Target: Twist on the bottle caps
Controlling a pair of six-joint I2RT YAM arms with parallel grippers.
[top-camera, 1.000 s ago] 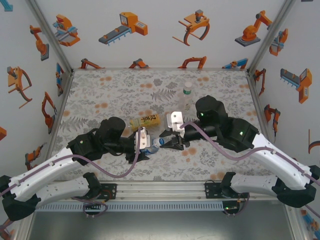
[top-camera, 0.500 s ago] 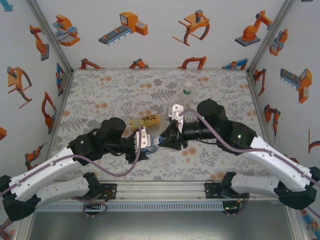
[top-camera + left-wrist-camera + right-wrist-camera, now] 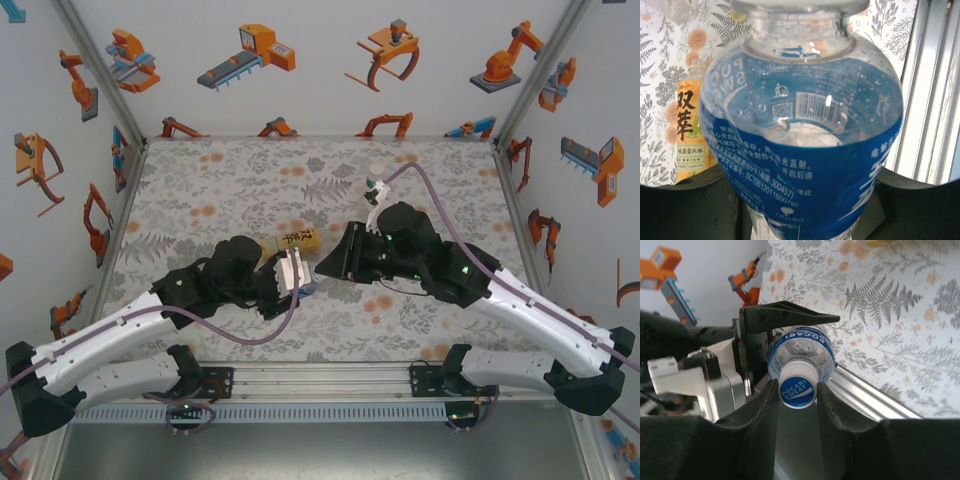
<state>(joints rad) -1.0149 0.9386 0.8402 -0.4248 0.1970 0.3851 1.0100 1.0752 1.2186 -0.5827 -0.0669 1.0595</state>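
Bottles three (image 3: 290,241) (image 3: 372,190) (image 3: 805,165); claws two (image 3: 805,202) (image 3: 797,387); blue cap (image 3: 797,391) one.

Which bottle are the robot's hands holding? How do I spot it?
On the mat, find where the left gripper and right gripper meet. They hold the bottle between them. Its label and cap are blue; the yellow bottle lies beside it.

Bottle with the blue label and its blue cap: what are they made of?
The bottle looks like thin clear plastic: glossy glints, and you see through it to droplets inside. Its label seems a shiny printed film. The cap looks like hard, smooth blue plastic with white lettering.
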